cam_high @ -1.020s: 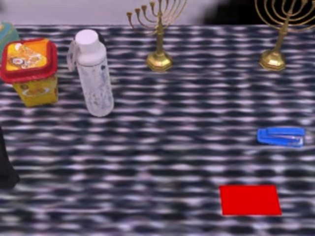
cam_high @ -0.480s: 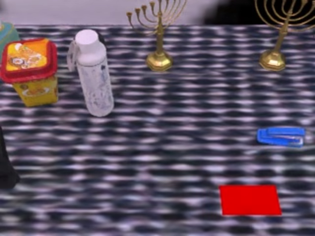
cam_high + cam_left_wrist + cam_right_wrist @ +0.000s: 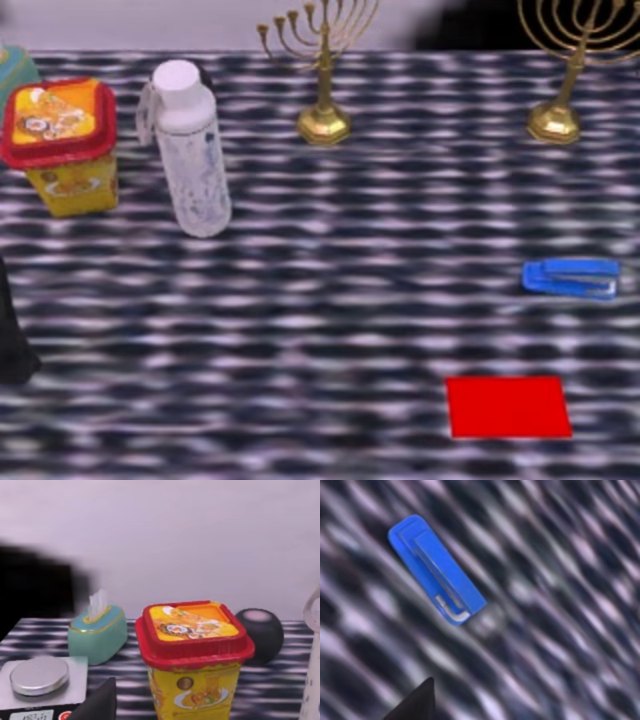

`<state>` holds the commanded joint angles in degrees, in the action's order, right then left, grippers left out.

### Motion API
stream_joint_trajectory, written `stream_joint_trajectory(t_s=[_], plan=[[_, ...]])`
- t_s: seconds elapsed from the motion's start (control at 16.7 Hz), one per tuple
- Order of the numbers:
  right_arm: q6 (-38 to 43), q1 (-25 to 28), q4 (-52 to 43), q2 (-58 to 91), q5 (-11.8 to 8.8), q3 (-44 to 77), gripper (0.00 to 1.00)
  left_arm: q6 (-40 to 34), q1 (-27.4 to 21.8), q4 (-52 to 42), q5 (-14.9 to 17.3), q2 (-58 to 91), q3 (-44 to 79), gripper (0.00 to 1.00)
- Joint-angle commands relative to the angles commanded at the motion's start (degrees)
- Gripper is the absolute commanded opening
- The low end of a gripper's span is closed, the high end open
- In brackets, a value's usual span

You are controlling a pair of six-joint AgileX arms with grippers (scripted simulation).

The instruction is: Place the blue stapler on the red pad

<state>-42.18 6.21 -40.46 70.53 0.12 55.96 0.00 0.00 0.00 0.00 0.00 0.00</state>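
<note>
- Blue stapler (image 3: pixel 571 278) lies flat on the patterned table (image 3: pixel 350 300), well apart from the red pad (image 3: pixel 508 406), beyond it and a little to the right.
- Right wrist view looks down on the stapler (image 3: pixel 436 569); only a dark tip of the right gripper (image 3: pixel 415 702) shows, so I cannot tell how its jaws stand.
- Left arm (image 3: pixel 12 335) sits parked far left of the pad, near the yellow tub (image 3: pixel 62 142); its jaws cannot be judged either.

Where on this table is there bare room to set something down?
Widest bare stretch: the middle, between the white bottle and the blue stapler, down to left of the red pad. Crowded: the far left corner round the yellow tub; two candelabra line the back.
</note>
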Motion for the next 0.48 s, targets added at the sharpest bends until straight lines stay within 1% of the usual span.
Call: stream_joint_trajectory(t_s=[0.24, 0.48], plan=[[-12.75, 1.93, -12.41, 20.71, 0.05, 16.65, 1.0, 0.0, 0.0, 0.0, 0.0, 0.0, 0.0, 1.0], [-22.55, 3.4, -21.56, 37.18, -0.03, 30.0, 1.0, 0.0, 0.0, 0.0, 0.0, 0.0, 0.0, 1.0]])
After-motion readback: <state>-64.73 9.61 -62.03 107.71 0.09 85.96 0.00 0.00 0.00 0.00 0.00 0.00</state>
